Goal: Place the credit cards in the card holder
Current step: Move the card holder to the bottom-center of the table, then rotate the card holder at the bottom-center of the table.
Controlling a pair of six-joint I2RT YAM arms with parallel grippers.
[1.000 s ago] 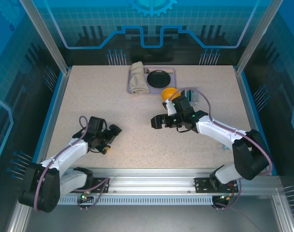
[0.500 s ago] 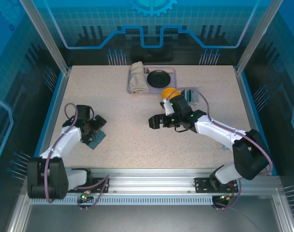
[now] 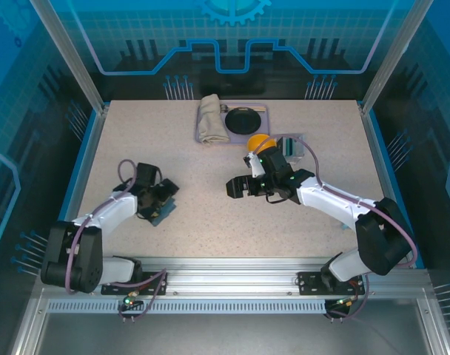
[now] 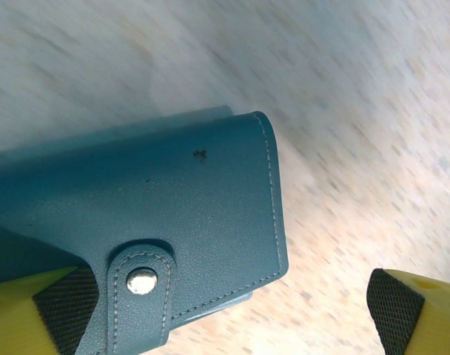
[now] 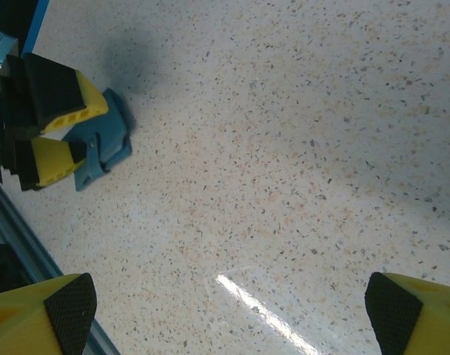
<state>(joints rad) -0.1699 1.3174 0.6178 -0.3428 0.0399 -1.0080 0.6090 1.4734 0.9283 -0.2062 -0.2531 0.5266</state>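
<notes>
The card holder [image 4: 158, 222] is a slate-blue wallet, folded shut with its snap strap fastened. It lies flat on the speckled table at the left [image 3: 160, 213]. My left gripper [image 3: 164, 196] hovers low over it, open. In the left wrist view the wallet reaches the left fingertip [image 4: 62, 307], and the right one [image 4: 399, 307] stands well clear of it. My right gripper [image 3: 236, 187] hangs open over bare table at mid-table, with nothing between its fingers [image 5: 66, 303]. Its camera sees the wallet [image 5: 106, 144] at the left gripper [image 5: 58, 129]. The credit cards are out of view.
A clear case with green and dark stripes [image 3: 290, 146] lies behind the right arm, beside an orange bowl [image 3: 258, 140]. A tray [image 3: 263, 108] at the back holds a folded cloth [image 3: 209, 118] and a dark disc [image 3: 243, 120]. A metal rail [image 3: 232, 270] runs along the near edge.
The left gripper swung out to the left, then came back right a little, and the wallet now lies on the table under it. The right gripper edged slightly left.
</notes>
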